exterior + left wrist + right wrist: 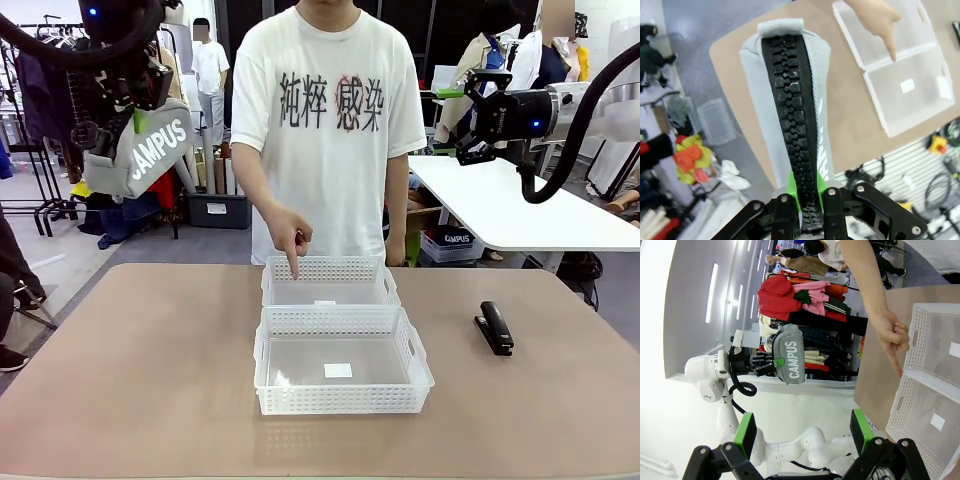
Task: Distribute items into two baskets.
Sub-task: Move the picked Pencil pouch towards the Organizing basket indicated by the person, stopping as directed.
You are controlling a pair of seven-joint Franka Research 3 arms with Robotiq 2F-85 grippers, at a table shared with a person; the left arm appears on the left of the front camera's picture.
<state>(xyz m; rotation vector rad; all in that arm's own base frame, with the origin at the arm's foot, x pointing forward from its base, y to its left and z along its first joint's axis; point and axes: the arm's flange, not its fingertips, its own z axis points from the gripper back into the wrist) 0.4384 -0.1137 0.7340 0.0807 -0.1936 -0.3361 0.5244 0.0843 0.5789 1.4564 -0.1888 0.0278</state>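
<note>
My left gripper (128,108) hangs high over the table's left side, shut on the grey "CAMPUS" pouch (145,150). In the left wrist view the pouch (790,100) stands out from the gripper (807,195) with its black zipper facing the camera. The right wrist view shows the pouch (790,359) from afar. Two white lattice baskets sit mid-table, the near basket (340,320) touching the far basket (330,268). The black stapler (495,327) lies to their right. My right gripper (470,115) is raised at the right, open and empty (802,432).
A person stands at the far side and points a finger (292,262) down at the far basket's left rim; the hand (875,17) hovers over that basket (912,35). A white table (520,210) stands behind on the right. Bare tabletop (130,370) lies left of the baskets.
</note>
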